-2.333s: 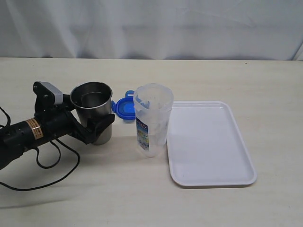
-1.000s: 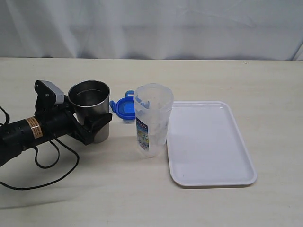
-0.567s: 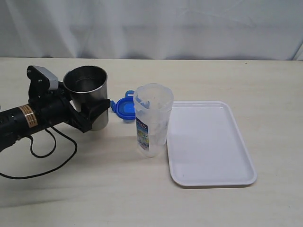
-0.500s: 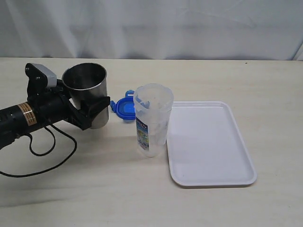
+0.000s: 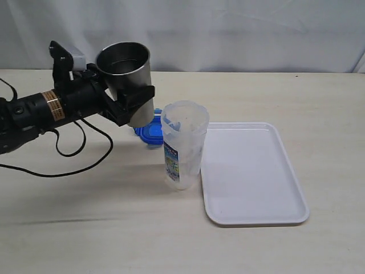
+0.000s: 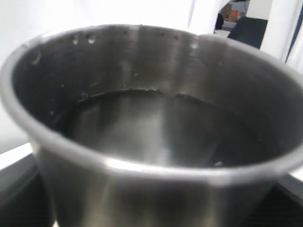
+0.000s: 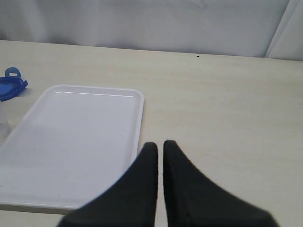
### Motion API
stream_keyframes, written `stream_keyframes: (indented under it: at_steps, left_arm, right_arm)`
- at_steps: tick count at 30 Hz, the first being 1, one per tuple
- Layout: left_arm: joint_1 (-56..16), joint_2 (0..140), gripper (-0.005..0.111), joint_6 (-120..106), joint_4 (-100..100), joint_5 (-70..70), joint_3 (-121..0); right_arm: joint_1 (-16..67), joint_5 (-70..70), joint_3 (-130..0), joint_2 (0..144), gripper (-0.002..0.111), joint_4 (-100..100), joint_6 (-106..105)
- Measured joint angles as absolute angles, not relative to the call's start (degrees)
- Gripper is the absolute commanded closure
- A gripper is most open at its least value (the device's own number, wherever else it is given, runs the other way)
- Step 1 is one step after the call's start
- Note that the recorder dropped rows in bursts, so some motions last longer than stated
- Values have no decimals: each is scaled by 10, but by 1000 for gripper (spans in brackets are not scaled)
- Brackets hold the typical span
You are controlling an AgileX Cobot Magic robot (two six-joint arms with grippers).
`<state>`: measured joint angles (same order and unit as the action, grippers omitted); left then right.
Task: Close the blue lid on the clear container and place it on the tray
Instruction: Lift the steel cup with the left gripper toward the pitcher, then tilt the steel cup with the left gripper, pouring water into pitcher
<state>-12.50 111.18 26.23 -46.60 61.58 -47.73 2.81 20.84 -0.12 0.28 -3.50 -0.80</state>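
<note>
The clear container (image 5: 183, 145) stands upright and uncapped on the table, just left of the white tray (image 5: 251, 177). Behind it the blue lid (image 5: 148, 133) lies flat, partly hidden by the container and by a steel cup (image 5: 128, 74). My left gripper (image 5: 137, 103) is shut on that cup and holds it in the air, slightly tilted, up and left of the container's mouth. The cup (image 6: 151, 142) fills the left wrist view and hides the jaws. My right gripper (image 7: 160, 144) is shut on nothing, well above the table beside the tray (image 7: 71, 137). An edge of the lid (image 7: 10, 86) shows there.
A black cable (image 5: 74, 155) from the left arm loops over the table on the left. A white curtain (image 5: 228, 34) backs the table's far edge.
My left gripper has lifted the steel cup off the table and carried it up and right, close to the clear container. The container, lid and tray have not moved.
</note>
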Motion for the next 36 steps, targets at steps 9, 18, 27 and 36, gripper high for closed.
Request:
stream_keyframes:
  at_steps: [9, 18, 27, 36]
  left_arm:
    - [-161, 1112, 107, 265, -485, 560, -516]
    - [-162, 1112, 107, 264, -508, 544, -537]
    - [-163, 1112, 107, 211, -517, 539, -537]
    - [-179, 1112, 107, 155, -530, 513, -537]
  right_arm:
    - [28, 208, -1, 3, 104, -35, -8]
    - [28, 208, -1, 3, 104, -35, -8]
    - [28, 208, -1, 3, 104, -35, -8]
    - [28, 208, -1, 3, 104, -35, -8]
